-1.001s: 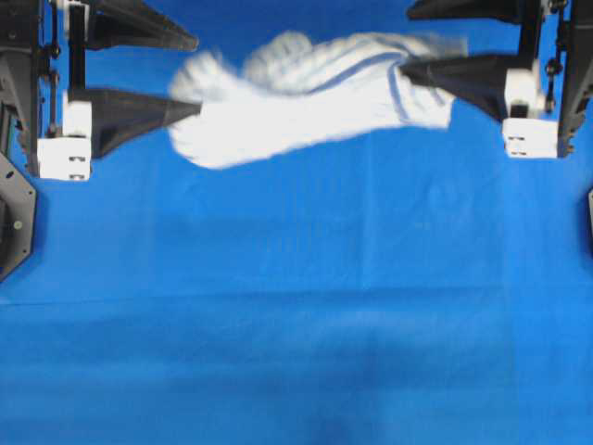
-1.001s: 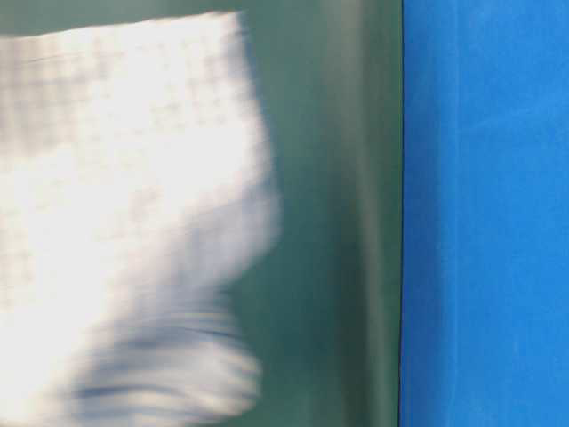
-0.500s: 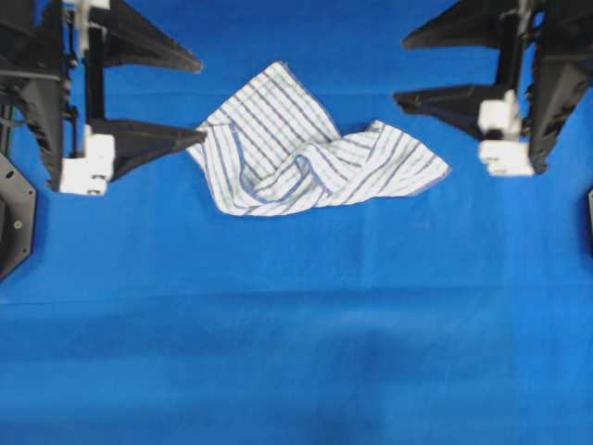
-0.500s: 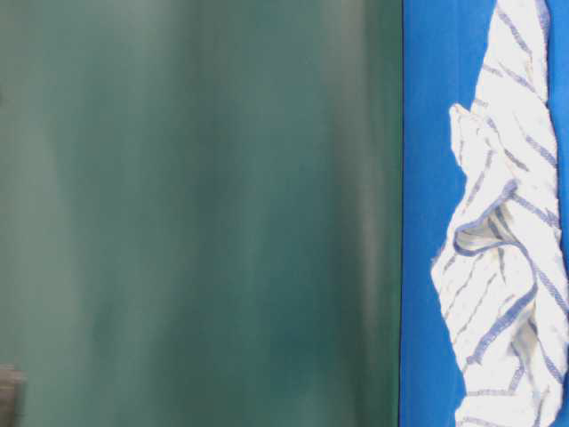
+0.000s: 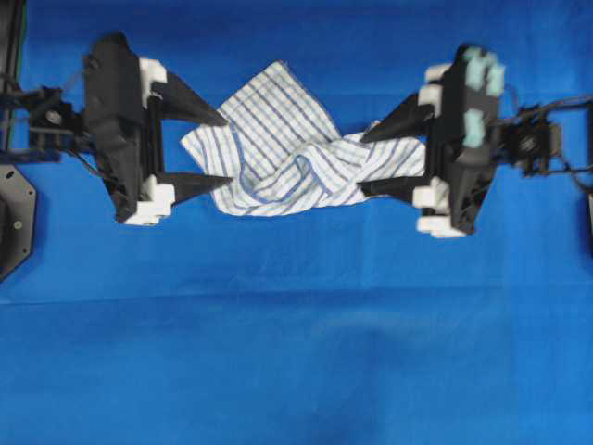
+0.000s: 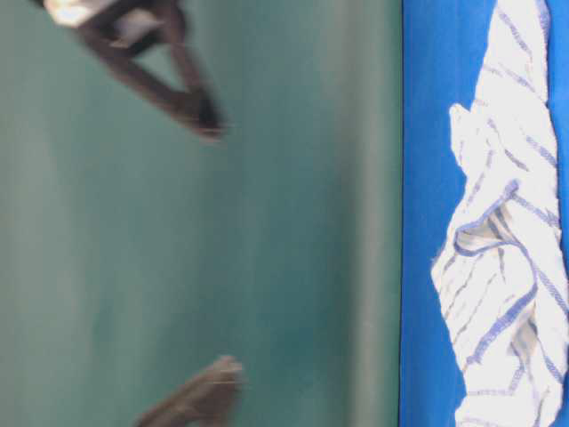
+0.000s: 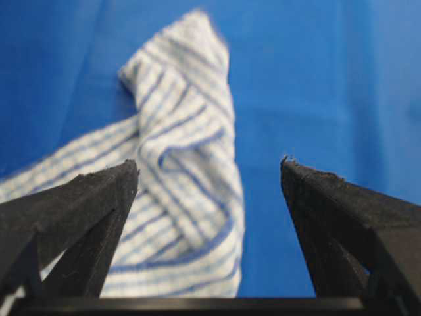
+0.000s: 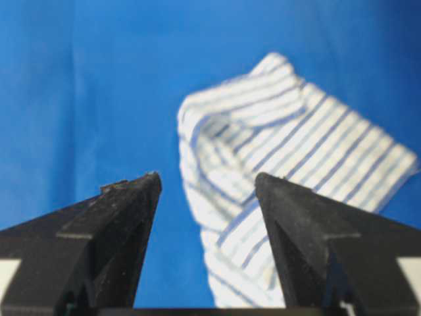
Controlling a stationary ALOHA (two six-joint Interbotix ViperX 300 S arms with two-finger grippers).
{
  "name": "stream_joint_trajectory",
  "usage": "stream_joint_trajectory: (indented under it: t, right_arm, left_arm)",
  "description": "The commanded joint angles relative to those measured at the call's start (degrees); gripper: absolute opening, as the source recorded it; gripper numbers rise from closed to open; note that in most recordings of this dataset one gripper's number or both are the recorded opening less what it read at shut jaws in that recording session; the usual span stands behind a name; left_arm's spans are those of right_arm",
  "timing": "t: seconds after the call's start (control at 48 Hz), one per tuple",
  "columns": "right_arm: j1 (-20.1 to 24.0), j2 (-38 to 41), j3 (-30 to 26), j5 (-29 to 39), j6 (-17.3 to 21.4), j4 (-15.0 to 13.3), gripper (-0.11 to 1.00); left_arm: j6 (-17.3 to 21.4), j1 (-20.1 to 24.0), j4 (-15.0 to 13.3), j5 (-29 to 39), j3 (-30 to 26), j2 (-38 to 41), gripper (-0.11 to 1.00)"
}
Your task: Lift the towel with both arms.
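Observation:
The towel (image 5: 287,148), white with fine blue checks, lies crumpled on the blue tablecloth between my two arms. My left gripper (image 5: 228,150) is open, and its black fingertips straddle the towel's left end from above. My right gripper (image 5: 363,165) is open too, over the towel's right end, with pale teal pads on its body. In the left wrist view the towel (image 7: 184,197) fills the left part of the gap of the left gripper (image 7: 209,166). In the right wrist view the towel (image 8: 289,151) runs behind the right finger of the right gripper (image 8: 209,178). Neither gripper holds anything.
Blue tablecloth (image 5: 296,352) covers the whole table. A black fixture (image 5: 13,222) sits at the left edge. In the table-level view the towel (image 6: 502,267) lies on the cloth, and two blurred dark fingers (image 6: 169,84) hang well off the surface before a green wall (image 6: 302,231).
The towel, airborne and blurred a second ago, has dropped and lies still on the cloth. Both grippers have moved inward over its ends, jaws wide.

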Motion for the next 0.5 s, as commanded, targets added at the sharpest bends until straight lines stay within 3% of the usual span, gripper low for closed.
stream_joint_trajectory:
  t: [0.0, 0.209, 0.48]
  right_arm:
    - [0.18, 2.46, 0.97, -4.66, 0.09, 0.18, 0.63]
    - [0.18, 11.51, 3.25, -12.83, 0.18, 1.32, 0.63]
    - [-0.18, 22.76, 1.85, -15.47, 0.18, 1.85, 0.63]
  left_arm:
    - [0.26, 0.18, 0.00, -3.08, 0.70, 2.81, 0.92]
    - [0.26, 0.44, 0.09, -11.60, 3.60, 12.66, 0.92]
    - [0.26, 0.44, 0.09, -16.52, 2.20, 25.84, 0.92]
